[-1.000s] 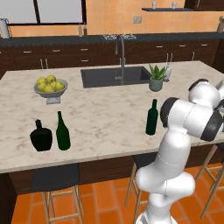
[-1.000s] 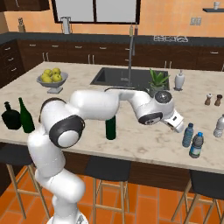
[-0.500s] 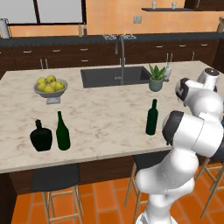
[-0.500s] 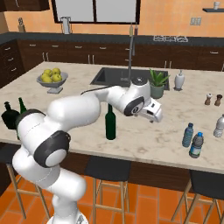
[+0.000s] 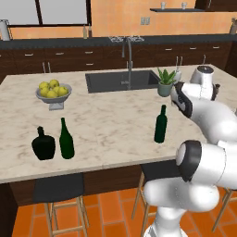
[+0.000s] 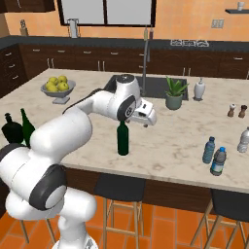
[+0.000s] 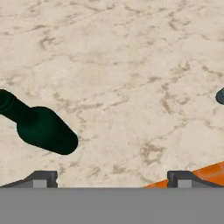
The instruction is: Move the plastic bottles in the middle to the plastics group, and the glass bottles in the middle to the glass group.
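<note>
While the gripper [image 6: 149, 118] hangs wide open and empty, the green glass bottle [image 6: 123, 138] stands upright mid-counter.
Its long axis runs vertical, neck up, just below the gripper.

2 tall green bottles [image 5: 160, 124], 1 squat black bottle [image 5: 43, 144], 3 plastic bottles [image 6: 209, 150], 2 shakers [image 6: 231, 110], 1 fruit bowl [image 5: 53, 92], 1 plant [image 6: 174, 93].

A: The marble island counter [image 5: 111, 120] is beige with brown veining; the tall slender glass bottle [image 5: 160, 124] on it is dark green.

B: The 2 small plastic bottles [image 6: 214, 155] are blue-tinted; the squat round bottle [image 5: 43, 145] near-black.
</note>
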Controlling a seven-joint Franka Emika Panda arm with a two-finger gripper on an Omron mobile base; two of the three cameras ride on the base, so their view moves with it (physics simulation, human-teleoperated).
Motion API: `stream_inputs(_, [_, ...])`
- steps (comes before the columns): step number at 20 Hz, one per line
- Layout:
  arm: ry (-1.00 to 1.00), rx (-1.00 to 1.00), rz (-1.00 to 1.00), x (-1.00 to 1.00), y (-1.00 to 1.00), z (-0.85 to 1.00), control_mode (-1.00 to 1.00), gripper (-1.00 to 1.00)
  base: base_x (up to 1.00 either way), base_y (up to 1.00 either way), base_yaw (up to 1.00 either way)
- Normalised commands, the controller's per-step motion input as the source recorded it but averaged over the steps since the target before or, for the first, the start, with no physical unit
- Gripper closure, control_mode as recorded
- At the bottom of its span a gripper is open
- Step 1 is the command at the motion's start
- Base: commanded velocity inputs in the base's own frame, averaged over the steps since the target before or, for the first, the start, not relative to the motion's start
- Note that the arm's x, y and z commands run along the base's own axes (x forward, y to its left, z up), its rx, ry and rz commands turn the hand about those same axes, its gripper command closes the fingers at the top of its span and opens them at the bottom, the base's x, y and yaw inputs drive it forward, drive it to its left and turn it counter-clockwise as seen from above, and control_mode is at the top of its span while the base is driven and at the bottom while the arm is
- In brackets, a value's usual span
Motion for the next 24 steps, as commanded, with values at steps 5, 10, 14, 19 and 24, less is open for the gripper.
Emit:
stream_inputs(5, [-0.03, 0.0, 0.0, -0.09, 0.68, 0.14, -1.0, -1.0, 0.0, 0.0, 0.0])
stream_inputs(10, [-0.02, 0.0, 0.0, 0.05, 0.53, 0.01, -1.0, -1.0, 0.0, 0.0, 0.0])
stream_inputs(14, [-0.01, 0.0, 0.0, 0.22, 0.53, -0.02, -1.0, -1.0, 0.0, 0.0, 0.0])
stream_inputs(19, [0.0, 0.0, 0.03, 0.58, 0.07, -0.01, -1.0, -1.0, 0.0, 0.0, 0.0])
stream_inputs(24, [0.04, 0.0, 0.06, 0.45, -0.16, -0.02, -1.0, -1.0, 0.0, 0.0, 0.0])
